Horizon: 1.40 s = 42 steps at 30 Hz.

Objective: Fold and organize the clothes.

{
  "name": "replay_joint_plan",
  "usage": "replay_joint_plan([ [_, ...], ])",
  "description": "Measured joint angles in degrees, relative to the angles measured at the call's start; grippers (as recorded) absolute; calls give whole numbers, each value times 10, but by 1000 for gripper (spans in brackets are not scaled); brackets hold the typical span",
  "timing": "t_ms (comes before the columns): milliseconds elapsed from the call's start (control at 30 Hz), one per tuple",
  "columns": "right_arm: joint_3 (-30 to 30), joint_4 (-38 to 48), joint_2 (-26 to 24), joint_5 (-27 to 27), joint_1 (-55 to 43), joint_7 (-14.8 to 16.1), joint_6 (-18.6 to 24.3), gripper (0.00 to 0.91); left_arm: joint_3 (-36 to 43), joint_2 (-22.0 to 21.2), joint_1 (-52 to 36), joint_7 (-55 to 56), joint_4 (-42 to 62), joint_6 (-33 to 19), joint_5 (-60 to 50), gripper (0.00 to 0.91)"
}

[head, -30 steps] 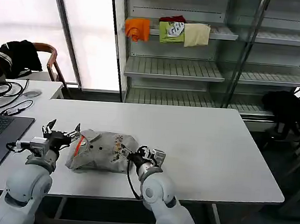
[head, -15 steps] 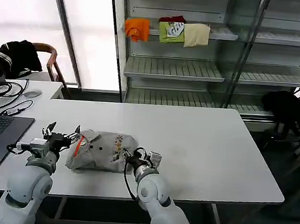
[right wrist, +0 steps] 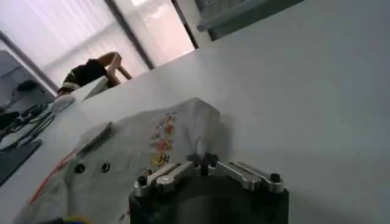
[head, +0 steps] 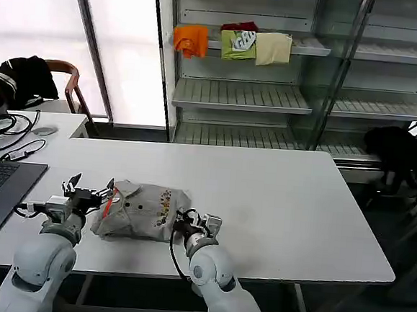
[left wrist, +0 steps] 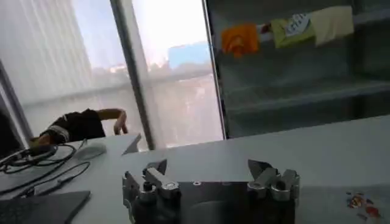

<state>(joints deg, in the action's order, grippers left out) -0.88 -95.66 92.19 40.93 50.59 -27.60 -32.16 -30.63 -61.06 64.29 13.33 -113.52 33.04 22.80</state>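
One light grey shirt (head: pixel 141 210), loosely folded, lies on the white worktop (head: pixel 284 198) near its front edge. I note my right pincer (head: pixel 182 222) pinching its near right hem; my left pincer (head: pixel 90 191) hovers spread just beside its collar.

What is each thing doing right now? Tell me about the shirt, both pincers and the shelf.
grey shirt: folded into a bundle, lying on the white table.
left pincer: open, beside the shirt's collar end.
right pincer: shut on the shirt's right edge.
shelf: holds four draped garments: orange, red, green, cream.
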Motion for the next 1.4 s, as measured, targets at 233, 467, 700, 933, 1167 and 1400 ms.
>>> replay_joint_plan([
  [233, 1, -20, -14, -4, -8, 7, -7, 0, -1, -3, 2, 0, -1, 0, 0, 907],
  [467, 16, -40, -66, -1, -3, 17, -8, 0, 4, -9, -2, 0, -2, 0, -4, 907],
  [700, 43, -53, -121, 4, 5, 29, -9, 0, 14, -19, -6, 2, 0, 0, -11, 907],
  [933, 77, -62, -173, 4, 12, 43, -10, 0, 22, -30, -6, 4, -1, 1, -15, 907],
  [1167, 105, -60, -218, 3, 13, 56, -10, 141, 24, -37, -4, 4, -5, 1, -16, 907],
  [1400, 122, -58, -243, -12, 18, 69, -10, 907, 25, -40, 0, 3, -10, 1, -16, 907],
])
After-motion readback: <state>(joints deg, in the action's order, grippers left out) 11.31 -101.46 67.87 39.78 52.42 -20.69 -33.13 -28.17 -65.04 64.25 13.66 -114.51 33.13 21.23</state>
